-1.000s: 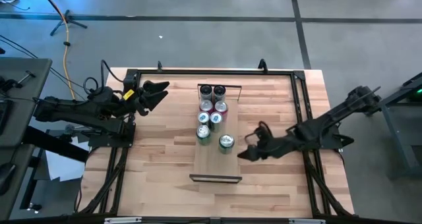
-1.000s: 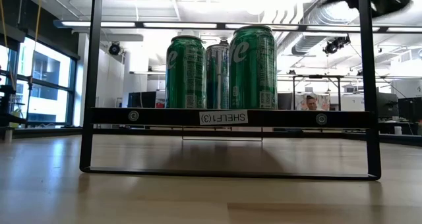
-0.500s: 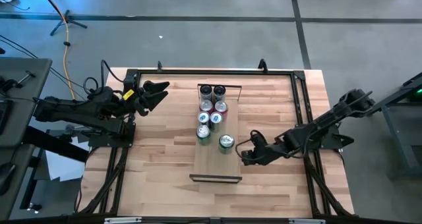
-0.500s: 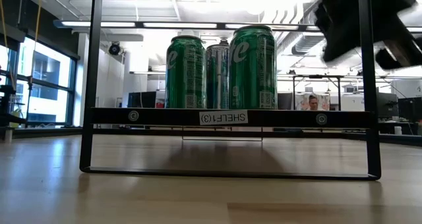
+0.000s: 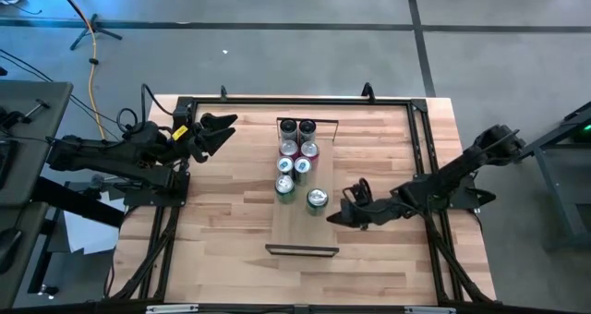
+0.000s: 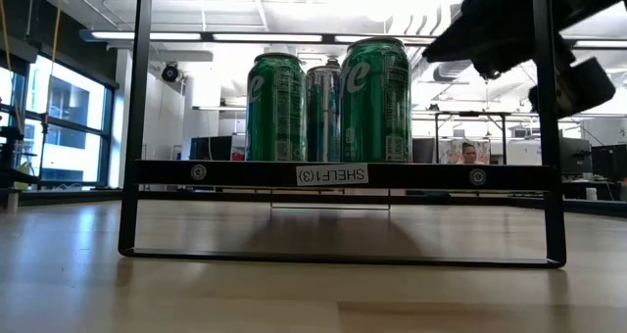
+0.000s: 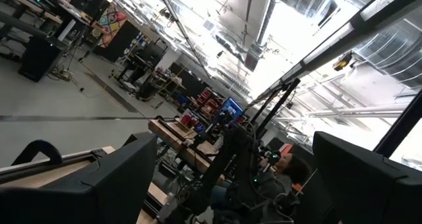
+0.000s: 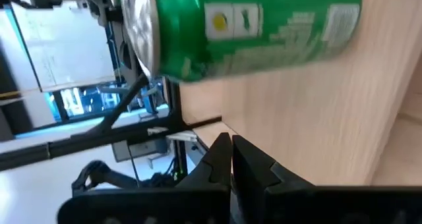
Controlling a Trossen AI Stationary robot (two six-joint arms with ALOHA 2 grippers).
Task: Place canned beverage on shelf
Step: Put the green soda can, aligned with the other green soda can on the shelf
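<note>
The shelf, a narrow pale board with dark end frames, lies across the middle of the table. Several cans stand upright on it in a cluster. The nearest is a green can, which also shows in the right wrist view. My right gripper is shut and hangs low just right of that can, over the shelf's right edge, apart from it. My left gripper waits open and raised over the table's far left.
In the low view two green cans stand in front of a silver one. Black frame rails run along the table's edges. Bare tabletop lies left of the shelf. A person sits far behind.
My right gripper has sunk toward the shelf beside the nearest green can, rolled about its own axis and shut its fingers on nothing. The cans have kept their places.
</note>
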